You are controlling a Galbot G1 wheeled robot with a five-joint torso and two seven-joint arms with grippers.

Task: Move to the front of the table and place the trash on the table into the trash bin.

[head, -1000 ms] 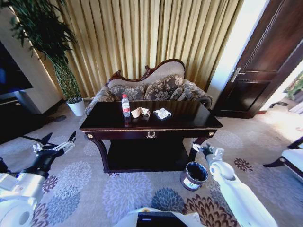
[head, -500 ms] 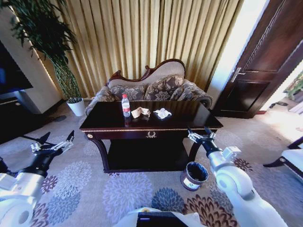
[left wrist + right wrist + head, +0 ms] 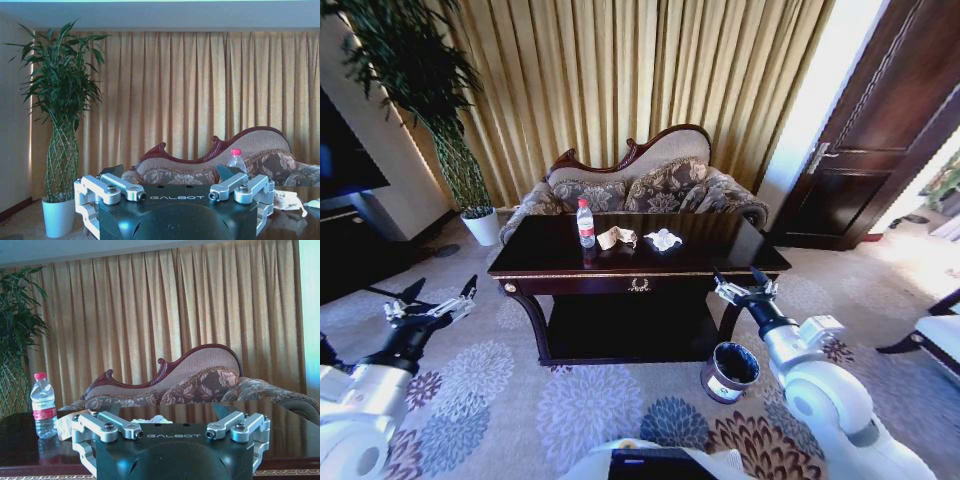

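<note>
bottle (image 3: 585,222), paper wad (image 3: 616,237), tissue (image 3: 663,239) on table (image 3: 720,258), bin (image 3: 729,371) front-right

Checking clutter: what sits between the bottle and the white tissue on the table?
Head view: the crumpled tan paper wad lies between the bottle and the white tissue.

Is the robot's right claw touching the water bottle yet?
Apart. In the head view, the right gripper hangs at the table's front right corner, the bottle far across.

White rounded arms, black wrists, silver screwed linkages, "GALBOT" lettering.
</note>
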